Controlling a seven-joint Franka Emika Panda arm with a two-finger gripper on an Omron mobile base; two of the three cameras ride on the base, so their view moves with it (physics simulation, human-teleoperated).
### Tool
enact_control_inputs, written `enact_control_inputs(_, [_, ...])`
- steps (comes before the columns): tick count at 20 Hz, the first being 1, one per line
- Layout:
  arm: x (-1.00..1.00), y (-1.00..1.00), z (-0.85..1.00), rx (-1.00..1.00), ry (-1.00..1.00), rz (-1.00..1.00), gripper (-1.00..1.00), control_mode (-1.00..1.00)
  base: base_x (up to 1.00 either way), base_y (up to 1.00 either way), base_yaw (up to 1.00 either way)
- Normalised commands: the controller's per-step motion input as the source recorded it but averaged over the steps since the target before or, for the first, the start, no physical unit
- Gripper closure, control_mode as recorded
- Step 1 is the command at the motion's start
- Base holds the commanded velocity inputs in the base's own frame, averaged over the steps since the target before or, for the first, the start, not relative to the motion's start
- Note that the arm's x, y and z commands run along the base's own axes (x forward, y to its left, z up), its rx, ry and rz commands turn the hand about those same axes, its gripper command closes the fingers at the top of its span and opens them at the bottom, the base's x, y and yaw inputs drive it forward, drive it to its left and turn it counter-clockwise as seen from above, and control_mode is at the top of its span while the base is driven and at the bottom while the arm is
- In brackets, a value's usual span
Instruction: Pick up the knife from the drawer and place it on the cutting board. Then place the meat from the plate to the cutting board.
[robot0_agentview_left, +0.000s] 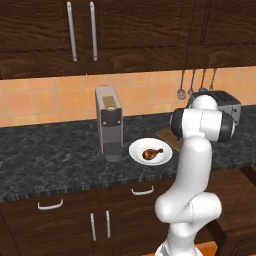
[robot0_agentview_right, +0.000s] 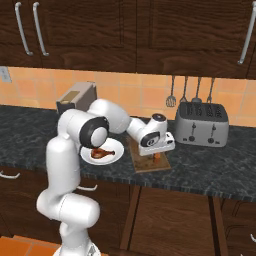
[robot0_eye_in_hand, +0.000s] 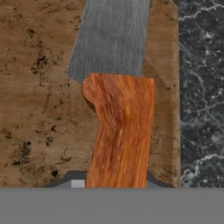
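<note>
The knife (robot0_eye_in_hand: 120, 127), with a grey blade and a reddish wooden handle, lies flat just above or on the cutting board (robot0_eye_in_hand: 35, 87). Its handle runs down between my fingertips, and my gripper (robot0_eye_in_hand: 114, 180) is shut on it. In the right base view the gripper (robot0_agentview_right: 157, 158) points down over the cutting board (robot0_agentview_right: 145, 164) with the knife's handle (robot0_agentview_right: 157, 159) showing below the hand. The meat (robot0_agentview_left: 151, 153) rests on the white plate (robot0_agentview_left: 137, 149), just left of the cutting board (robot0_agentview_left: 165, 134); my arm partly hides the plate (robot0_agentview_right: 117, 149) in the right base view.
A coffee machine (robot0_agentview_left: 108, 122) stands left of the plate. Right of the board is a toaster (robot0_agentview_right: 202, 123), with metal utensils (robot0_agentview_right: 190, 92) hanging on the wall behind it. The board's right edge borders the dark stone counter (robot0_eye_in_hand: 201, 87). A drawer (robot0_agentview_left: 237, 200) stands open low on the right.
</note>
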Motion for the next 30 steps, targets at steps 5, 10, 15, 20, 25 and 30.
enact_control_inputs(5, [0.0, 0.0, -0.05, 0.0, 0.0, 0.0, -1.0, -1.0, 0.0, 0.0, 0.0])
enact_control_inputs(10, [-0.06, 0.09, 0.11, 0.0, -0.01, 0.02, -1.0, -1.0, 0.0, 0.0, 0.0])
enact_control_inputs(15, [-0.22, 0.23, 0.5, 0.0, -0.11, 0.05, -1.0, -1.0, 0.0, 0.0, 0.0])
enact_control_inputs(20, [-0.38, 0.42, 0.64, 0.0, -0.12, 0.02, -1.0, -1.0, 0.0, 0.0, 0.0])
enact_control_inputs(25, [-0.51, 0.63, 0.61, 0.0, 0.05, 0.0, -1.0, -1.0, 0.0, 0.0, 0.0])
enact_control_inputs(30, [-0.51, 0.7, 0.39, 0.0, 0.15, -0.02, -1.0, -1.0, 0.0, 0.0, 0.0])
